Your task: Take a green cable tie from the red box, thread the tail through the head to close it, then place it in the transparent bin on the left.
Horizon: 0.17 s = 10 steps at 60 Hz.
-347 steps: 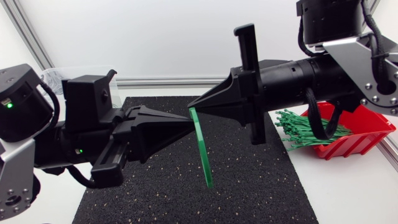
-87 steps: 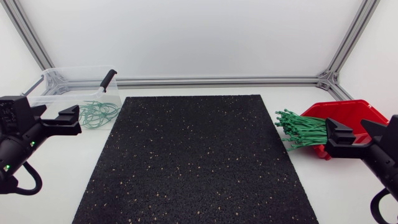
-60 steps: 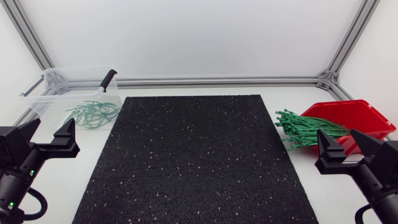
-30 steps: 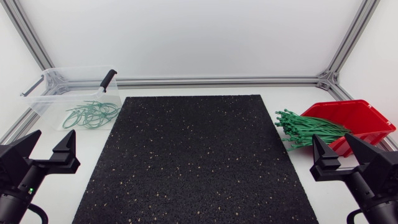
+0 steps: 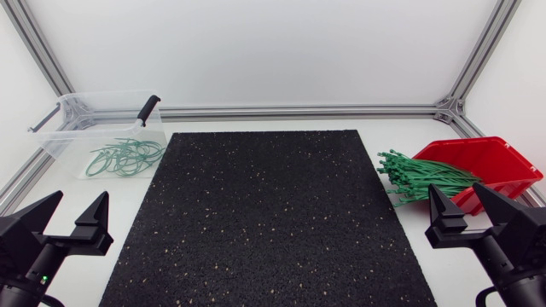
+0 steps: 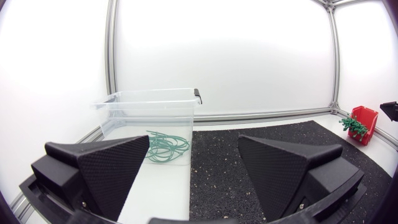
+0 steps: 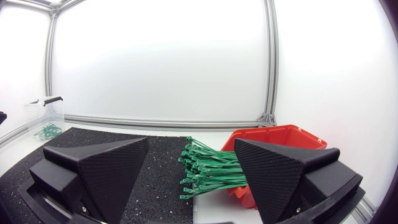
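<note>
A bundle of green cable ties (image 5: pixel 415 177) spills out of the red box (image 5: pixel 490 167) at the table's right, its ends on the white table. In the right wrist view the same ties (image 7: pixel 208 169) and red box (image 7: pixel 273 146) lie just ahead of my right gripper (image 7: pixel 191 163), which is open and empty. The transparent bin (image 5: pixel 102 128) at the far left holds several closed green ties (image 5: pixel 124 157). My left gripper (image 5: pixel 70 213) stands open and empty at the front left, with the bin (image 6: pixel 152 115) ahead of it in the left wrist view.
A black speckled mat (image 5: pixel 264 213) covers the middle of the table. An aluminium frame rail (image 5: pixel 299 111) runs along the back edge. The bin has a black handle clip (image 5: pixel 148 109) on its right rim.
Both arms have drawn back toward the front corners; the left gripper slid away from the bin and lower in view. Over the last half second the right arm has kept still.
</note>
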Tool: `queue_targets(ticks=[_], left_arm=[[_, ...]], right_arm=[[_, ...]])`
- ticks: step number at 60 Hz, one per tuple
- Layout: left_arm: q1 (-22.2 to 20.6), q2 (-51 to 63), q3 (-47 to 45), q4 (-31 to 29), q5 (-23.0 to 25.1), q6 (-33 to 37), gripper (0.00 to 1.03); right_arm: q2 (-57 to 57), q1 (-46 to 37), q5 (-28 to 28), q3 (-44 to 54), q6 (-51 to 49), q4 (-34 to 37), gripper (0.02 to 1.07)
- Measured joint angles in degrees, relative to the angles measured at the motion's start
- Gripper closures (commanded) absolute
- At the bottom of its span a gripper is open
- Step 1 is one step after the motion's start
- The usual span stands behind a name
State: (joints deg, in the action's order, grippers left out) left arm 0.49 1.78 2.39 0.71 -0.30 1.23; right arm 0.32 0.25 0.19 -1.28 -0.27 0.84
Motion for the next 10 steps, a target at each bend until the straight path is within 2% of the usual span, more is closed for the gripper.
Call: queue_targets(ticks=[10], left_arm=[[0.0, -1.4, 0.0, -0.2, 0.0, -0.2, 0.04]], right_arm=[[0.0, 0.0, 0.0, 0.0, 0.0, 0.0, 0.07]])
